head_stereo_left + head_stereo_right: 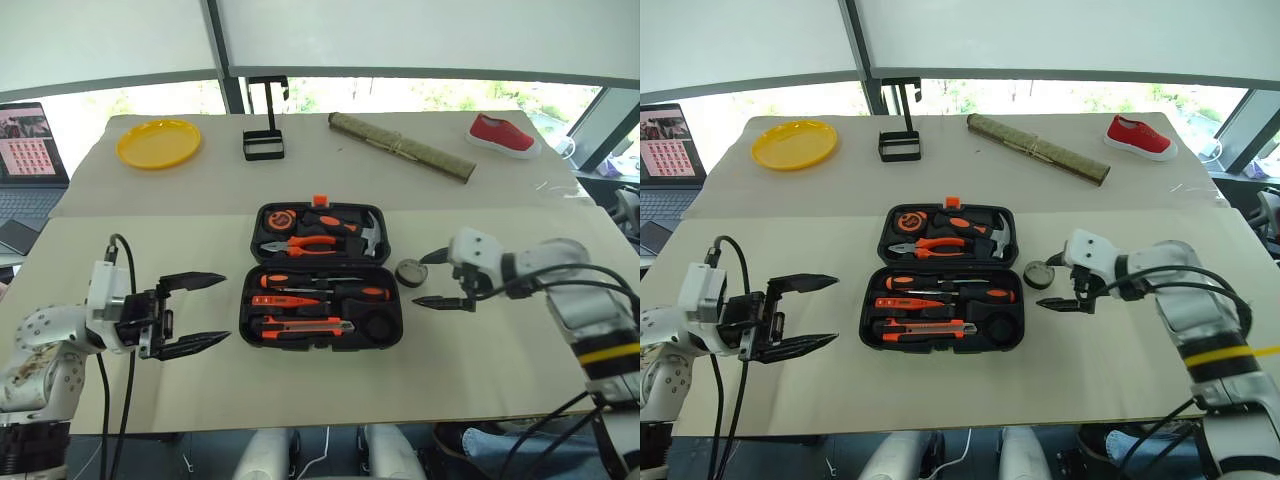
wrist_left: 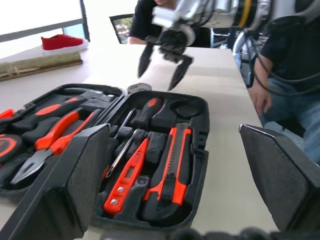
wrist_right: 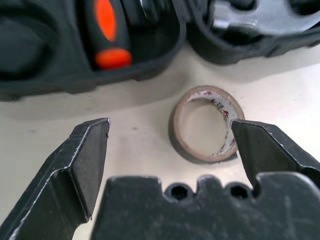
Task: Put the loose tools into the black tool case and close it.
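Observation:
The black tool case [image 1: 254, 308] lies open at the middle of the table. Its near half holds the utility knife [image 1: 300, 326], the slim orange tester screwdriver [image 1: 285, 301] and two screwdrivers [image 1: 300, 279]. Pliers, hammer and tape measure fill the far half. A small dark roll of tape [image 1: 411, 271] lies flat on the table just right of the case. My right gripper [image 1: 418, 280] hangs open right at the roll; in the right wrist view the roll [image 3: 207, 124] lies against one fingertip, not held. My left gripper [image 1: 227, 308] stands open and empty left of the case.
Along the back of the table are a yellow plate [image 1: 158, 143], a black wire stand [image 1: 264, 145], a rolled mat [image 1: 400, 146] and a red shoe [image 1: 502, 134]. A laptop [image 1: 30, 150] sits at far left. A seated person [image 2: 285, 75] is beyond the table's right side.

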